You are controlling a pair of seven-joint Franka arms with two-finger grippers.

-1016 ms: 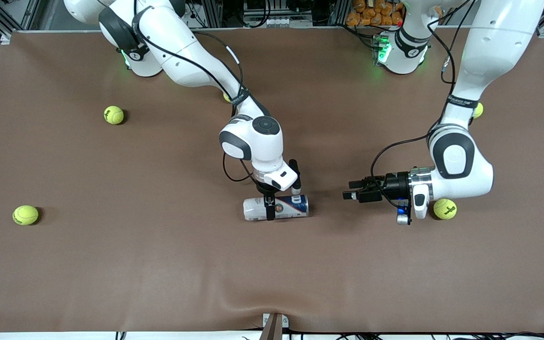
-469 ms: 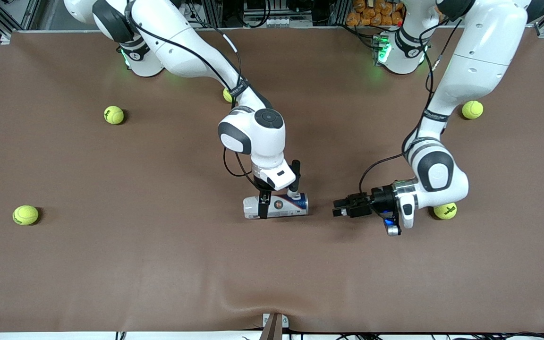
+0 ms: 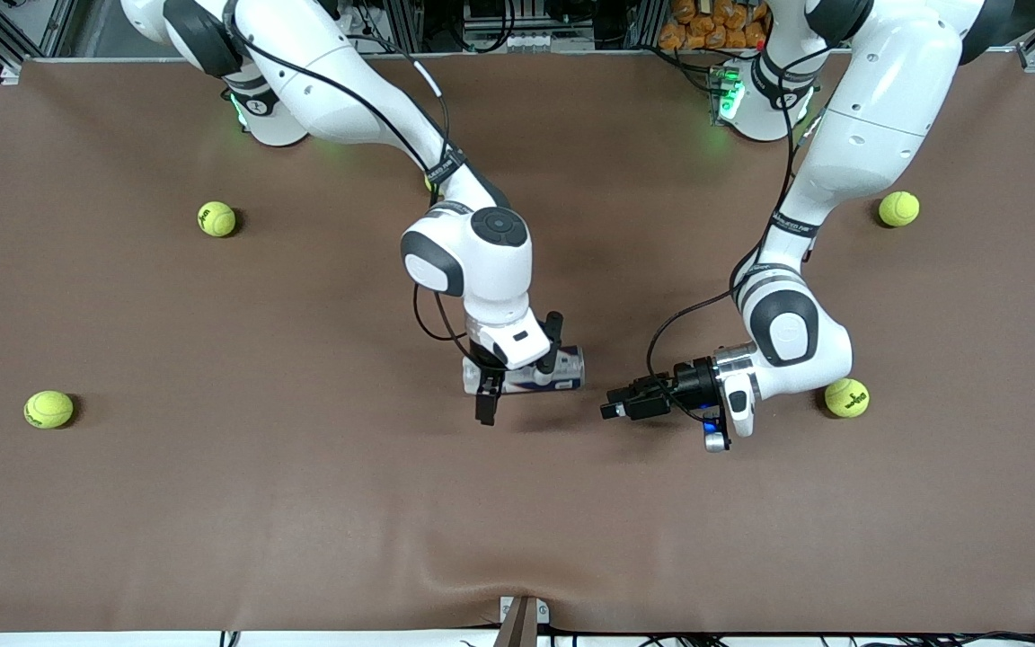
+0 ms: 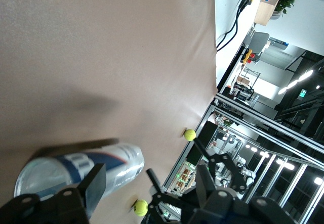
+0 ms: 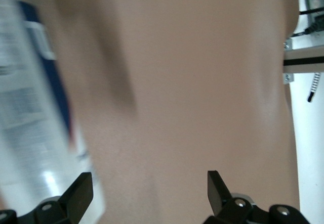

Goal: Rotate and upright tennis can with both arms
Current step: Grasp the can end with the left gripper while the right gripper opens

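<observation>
The tennis can point(image 3: 562, 371) lies on its side on the brown table, its white end toward the right arm's end. My right gripper point(image 3: 486, 395) hangs over the can's white end. It is open. In the right wrist view point(image 5: 148, 178) the can point(image 5: 30, 107) lies beside one finger, outside the gap. My left gripper point(image 3: 616, 409) is open and well above the table, just off the can's navy end. In the left wrist view point(image 4: 149, 176) the can's silvery end point(image 4: 38, 176) shows beside one finger point(image 4: 96, 183).
Yellow-green tennis balls lie scattered: one point(image 3: 845, 397) beside the left arm's wrist, one point(image 3: 898, 208) farther back, two point(image 3: 216, 218) point(image 3: 48, 409) toward the right arm's end. The table's front edge has a small bracket point(image 3: 522, 615).
My left gripper has moved toward the can. The can has shifted a little farther from the front camera. My right gripper has shifted toward the can's white end, no longer straddling the can.
</observation>
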